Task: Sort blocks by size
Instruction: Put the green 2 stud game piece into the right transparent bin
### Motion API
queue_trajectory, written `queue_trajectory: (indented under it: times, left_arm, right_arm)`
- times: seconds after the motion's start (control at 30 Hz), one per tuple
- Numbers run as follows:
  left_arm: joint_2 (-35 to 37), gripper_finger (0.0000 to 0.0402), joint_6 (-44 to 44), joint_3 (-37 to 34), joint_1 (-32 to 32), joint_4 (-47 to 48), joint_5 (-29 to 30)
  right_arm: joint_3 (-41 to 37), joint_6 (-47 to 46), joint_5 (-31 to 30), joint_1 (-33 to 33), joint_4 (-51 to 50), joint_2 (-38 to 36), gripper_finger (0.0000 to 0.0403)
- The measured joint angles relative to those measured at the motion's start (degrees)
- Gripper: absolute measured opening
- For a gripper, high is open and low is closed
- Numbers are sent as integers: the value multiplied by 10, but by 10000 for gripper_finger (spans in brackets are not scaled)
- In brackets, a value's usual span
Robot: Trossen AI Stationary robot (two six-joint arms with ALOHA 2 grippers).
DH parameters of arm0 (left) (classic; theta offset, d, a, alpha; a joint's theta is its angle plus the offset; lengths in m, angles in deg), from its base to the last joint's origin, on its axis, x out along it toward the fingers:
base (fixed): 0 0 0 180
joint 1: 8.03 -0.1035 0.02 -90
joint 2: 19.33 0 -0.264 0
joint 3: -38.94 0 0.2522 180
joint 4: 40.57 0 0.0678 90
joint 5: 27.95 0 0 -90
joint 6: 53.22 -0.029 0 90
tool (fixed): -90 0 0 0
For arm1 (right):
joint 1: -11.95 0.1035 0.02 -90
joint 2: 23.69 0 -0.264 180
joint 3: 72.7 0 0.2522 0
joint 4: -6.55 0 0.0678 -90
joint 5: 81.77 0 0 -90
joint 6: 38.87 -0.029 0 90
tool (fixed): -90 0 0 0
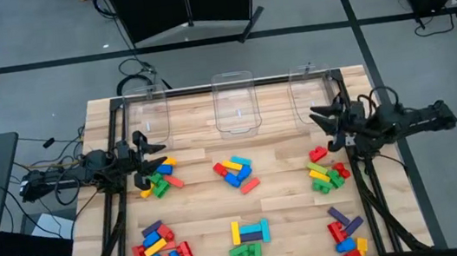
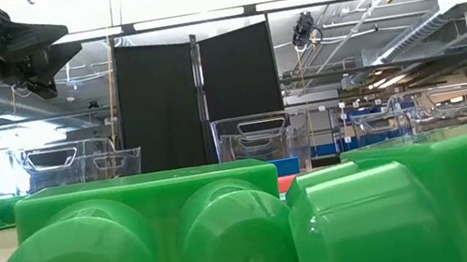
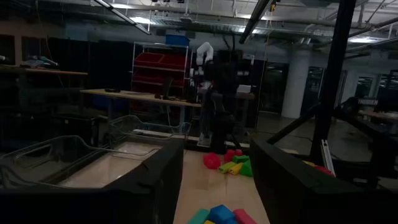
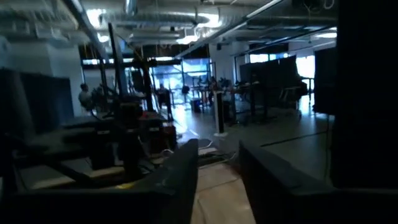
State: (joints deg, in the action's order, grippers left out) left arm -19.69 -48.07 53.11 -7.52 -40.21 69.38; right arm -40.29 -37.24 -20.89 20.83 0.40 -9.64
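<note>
The blocks [image 1: 236, 172] lay in six mixed-colour piles on the wooden surface [image 1: 284, 191], in front of three clear bins [image 1: 235, 103]. The left end effector [image 1: 149, 148] hovered released above the far-left pile. The right end effector [image 1: 321, 116] hung beside the far-right pile, fingers parted and gripping nothing.

Grey floor [image 1: 26, 48], black partition [image 2: 198, 99], ceiling strip lights [image 2: 197, 17].

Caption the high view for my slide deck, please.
Two arms flank a wooden table holding six clusters of blocks and three clear bins along the far edge.
</note>
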Motion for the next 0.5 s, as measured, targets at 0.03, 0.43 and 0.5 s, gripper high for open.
queue_trajectory:
  times: [0.03,0.43,0.5]
  left_arm:
    - [0,193,0,0,0,0,0]
    - [0,193,0,0,0,0,0]
    - [0,193,0,0,0,0,0]
  right_arm:
    - [23,8,-1,0,-3,28,146]
    - [379,-122,-60,0,-380,384,236]
    - [434,-171,-44,0,-463,430,238]
